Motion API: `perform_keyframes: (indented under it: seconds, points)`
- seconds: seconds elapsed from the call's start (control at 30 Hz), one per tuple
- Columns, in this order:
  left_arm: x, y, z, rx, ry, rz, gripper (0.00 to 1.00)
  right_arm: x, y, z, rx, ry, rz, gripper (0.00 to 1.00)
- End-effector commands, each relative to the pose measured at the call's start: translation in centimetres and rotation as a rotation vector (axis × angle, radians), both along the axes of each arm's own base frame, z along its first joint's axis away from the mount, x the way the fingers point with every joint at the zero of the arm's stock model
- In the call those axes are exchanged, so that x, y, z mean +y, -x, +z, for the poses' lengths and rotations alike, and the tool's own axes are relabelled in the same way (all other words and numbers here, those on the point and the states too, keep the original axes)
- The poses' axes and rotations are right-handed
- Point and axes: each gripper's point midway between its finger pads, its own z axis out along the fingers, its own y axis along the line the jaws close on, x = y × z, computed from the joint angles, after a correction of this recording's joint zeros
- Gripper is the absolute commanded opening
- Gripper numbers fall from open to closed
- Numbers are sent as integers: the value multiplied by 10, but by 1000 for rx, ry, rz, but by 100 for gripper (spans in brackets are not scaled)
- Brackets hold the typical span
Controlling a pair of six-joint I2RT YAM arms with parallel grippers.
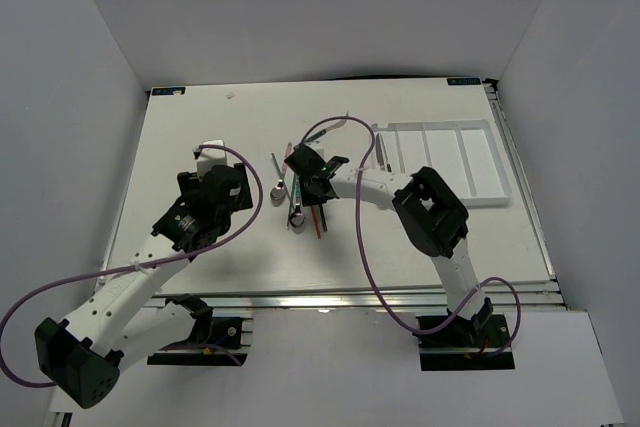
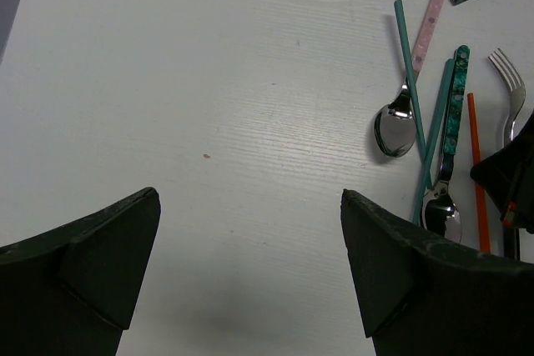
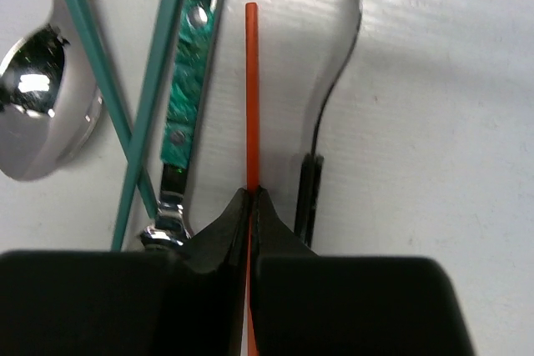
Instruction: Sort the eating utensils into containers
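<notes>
Okay, my right claw is clamped on the orange chopstick, shaft pointing straight ahead, white tray off right.

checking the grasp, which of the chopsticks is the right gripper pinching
The orange chopstick: it runs straight into the shut right gripper, while the two teal chopsticks lie loose beside it.
</notes>
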Motion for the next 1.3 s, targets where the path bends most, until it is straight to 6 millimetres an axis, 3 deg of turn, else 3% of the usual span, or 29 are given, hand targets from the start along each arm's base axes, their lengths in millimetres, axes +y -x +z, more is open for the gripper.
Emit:
perform_keyframes:
  seconds: [0.0, 0.17, 0.33, 0.4, 0.6, 0.73, 0.8, 0.93, 1.1, 1.27]
  points:
    - [1, 1, -4, 6, -7, 5, 98, -11, 20, 4, 64, -3, 20, 0]
    - [1, 0, -6, 14, -12, 6, 98, -6, 14, 48, 3, -95, 24, 0]
    - [0, 0, -6, 14, -11, 5, 98, -11, 7, 76, -26, -169, 25, 0]
    - [1, 0, -6, 14, -11, 5, 98, -22, 3, 78, -34, -168, 13, 0]
    - [0, -1, -6, 15, -10, 4, 98, -98, -50, 88, -120, -90, -59, 0]
    - [1, 0, -7, 18, -17, 9, 98, -174, -91, 94, -147, 14, -138, 0]
    - [1, 0, -6, 16, -15, 9, 98, -212, -106, 93, -144, 58, -174, 0]
    - [1, -1, -9, 24, -20, 7, 98, -254, -119, 90, -120, 76, -212, 0]
    - [1, -2, -15, 47, -39, 13, 98, -285, -132, 76, -92, 106, -216, 0]
    - [0, -4, -19, 61, -50, 15, 98, -293, -140, 55, -46, 131, -199, 0]
